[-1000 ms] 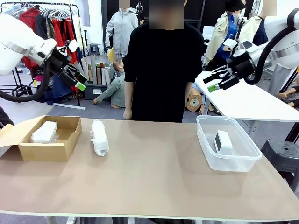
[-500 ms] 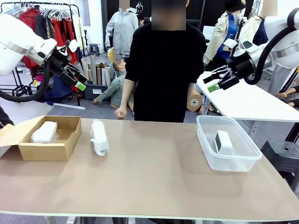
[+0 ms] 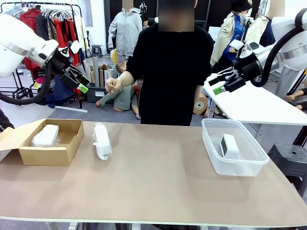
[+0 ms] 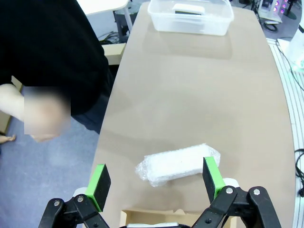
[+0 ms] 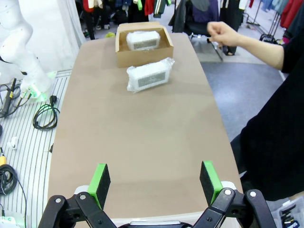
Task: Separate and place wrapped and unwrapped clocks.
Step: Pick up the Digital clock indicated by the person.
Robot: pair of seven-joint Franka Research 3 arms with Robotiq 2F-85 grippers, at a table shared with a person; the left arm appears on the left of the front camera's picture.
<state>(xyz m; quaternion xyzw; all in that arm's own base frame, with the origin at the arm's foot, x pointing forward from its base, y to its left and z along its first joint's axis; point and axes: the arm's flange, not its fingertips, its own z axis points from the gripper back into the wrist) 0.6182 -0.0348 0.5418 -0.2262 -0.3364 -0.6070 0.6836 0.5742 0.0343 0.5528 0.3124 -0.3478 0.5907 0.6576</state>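
Looking across the table from the front, the brown cardboard box sits at the robot's left end with its flaps open. The fat oval bundle lies inside the box. The slimmer roll lies on the tabletop just beside the box, on the side toward the table's middle, not touching it. Well apart from the box, at the opposite end, stands the clear plastic tub with the bare clock propped inside. The left gripper hangs high above the box, jaws spread wide and holding nothing. The right gripper hangs high above the tub, far from the box, likewise spread wide and empty. A person in black stands at the far side, one hand raised in a loose fist.

From the left wrist, the left gripper shows both green pads fully apart with nothing between them. Below it lies the slimmer roll, just beyond the box's rim; the tub is at the far end.

From the right wrist, the right gripper also stands wide apart and empty over bare tabletop. The box is at the far end with the fat oval bundle in it, and the slimmer roll lies just in front of the box. The person's hand is in the air off to the box's side.
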